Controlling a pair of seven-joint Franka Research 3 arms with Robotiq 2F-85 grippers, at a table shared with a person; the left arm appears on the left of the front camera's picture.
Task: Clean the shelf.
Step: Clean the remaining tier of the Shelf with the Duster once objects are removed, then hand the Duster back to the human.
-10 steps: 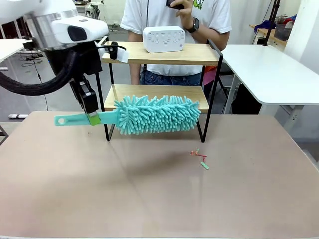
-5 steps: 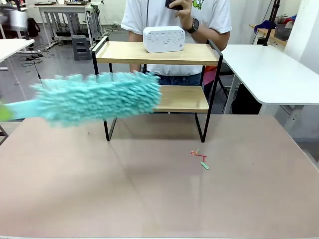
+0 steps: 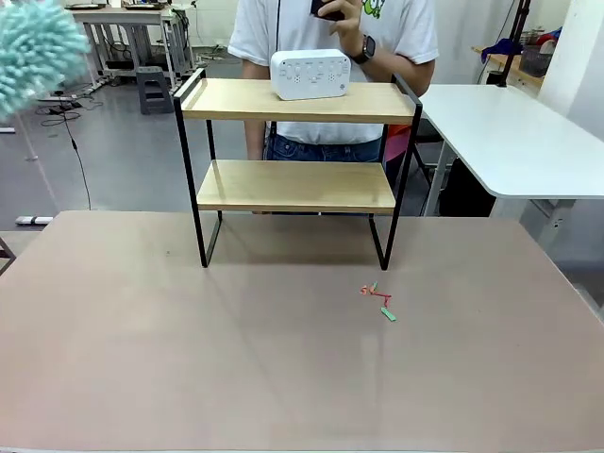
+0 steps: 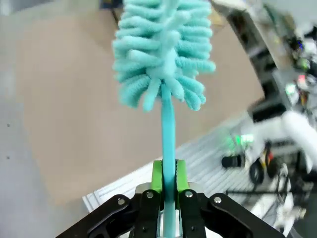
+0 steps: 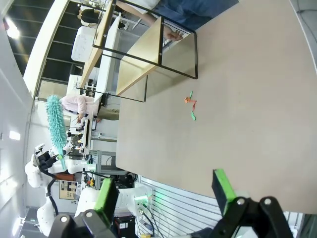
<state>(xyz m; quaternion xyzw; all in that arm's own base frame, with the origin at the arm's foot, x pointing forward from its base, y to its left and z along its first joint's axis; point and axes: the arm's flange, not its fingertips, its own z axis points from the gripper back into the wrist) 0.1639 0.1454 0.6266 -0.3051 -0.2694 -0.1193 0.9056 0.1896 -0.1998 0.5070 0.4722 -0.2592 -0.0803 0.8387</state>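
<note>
Left gripper [image 4: 169, 176] clamps the soft, light duster [image 4: 163, 54] by its thin handle; right gripper [image 5: 165, 191] gapes empty; the rigid shelf [image 3: 294, 186] looks easily nudged

Front view faces the shelf [image 3: 295, 185] across the table [image 3: 189, 349]; both wrist views overlook that table

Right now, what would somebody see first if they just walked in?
The fluffy teal duster, raised high on the robot's left, its handle pinched in the left end effector. Next, the two-tier shelf at the far edge of the table, with a white box on its top board.
</note>
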